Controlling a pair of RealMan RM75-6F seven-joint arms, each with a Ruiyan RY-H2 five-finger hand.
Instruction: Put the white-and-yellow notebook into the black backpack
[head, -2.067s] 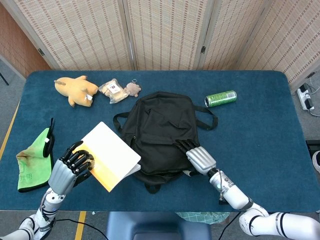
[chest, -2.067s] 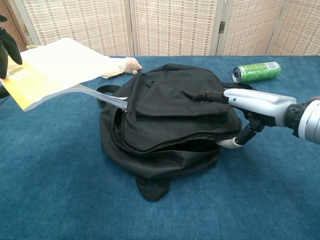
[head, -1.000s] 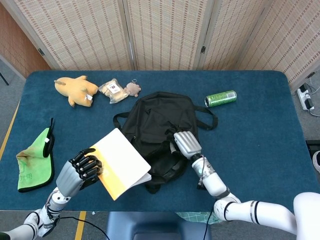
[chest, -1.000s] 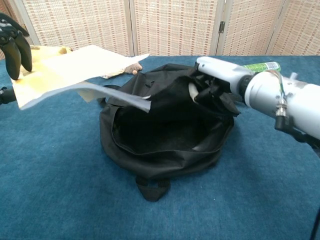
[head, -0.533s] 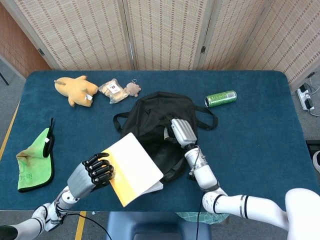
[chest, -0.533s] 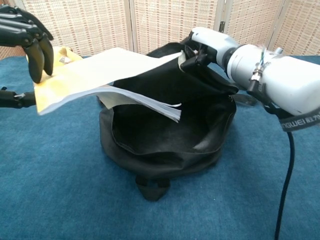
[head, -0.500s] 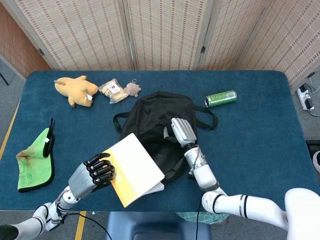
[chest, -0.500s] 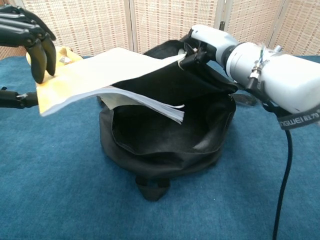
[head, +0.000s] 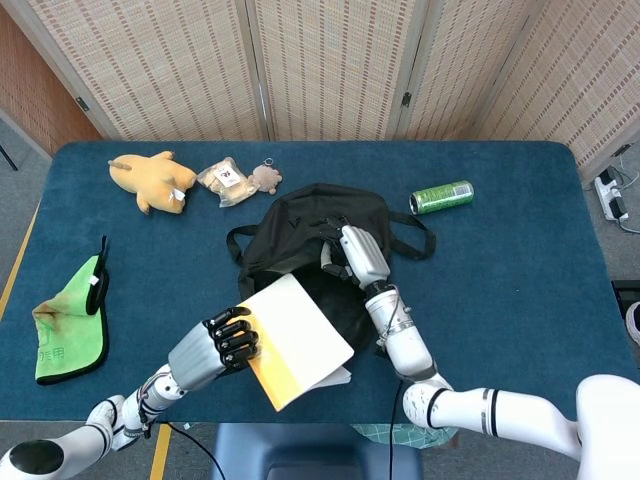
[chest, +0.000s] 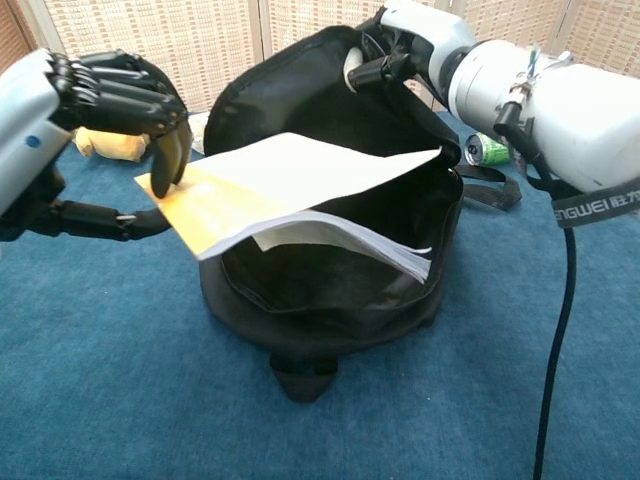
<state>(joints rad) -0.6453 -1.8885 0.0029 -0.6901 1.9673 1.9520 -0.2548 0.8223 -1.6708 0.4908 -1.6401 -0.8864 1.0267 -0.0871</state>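
Two hands share this job, and the coming move turns on how the notebook (chest: 300, 185) lies against the mouth of the backpack (chest: 330, 290). The left hand (chest: 120, 95) grips the notebook by its yellow edge, fingers over the top cover and thumb beneath, so the book reaches out from that hand toward the right hand, long axis running roughly across the line from one hand to the other. It is held close to flat, the free white end a little higher in the chest view, and loose lower pages sag from that end over the dark opening. The right hand (chest: 400, 40) is closed on the backpack's upper flap, holding it lifted well above the notebook, so the mouth gapes on the side facing the left hand. From the left hand, then, the opening lies straight ahead along the book's own width and somewhat below it; the far end of the book already overhangs the mouth, while the held end is outside, just beside the near rim. In the head view the notebook (head: 295, 340) covers the near part of the backpack (head: 300, 225), with the left hand (head: 222, 345) at its outer edge and the right hand (head: 360, 255) beyond it over the bag. By my reading the book is not yet inside: its free end would need to tip down past the rim, and the drooping pages may catch on the fabric.
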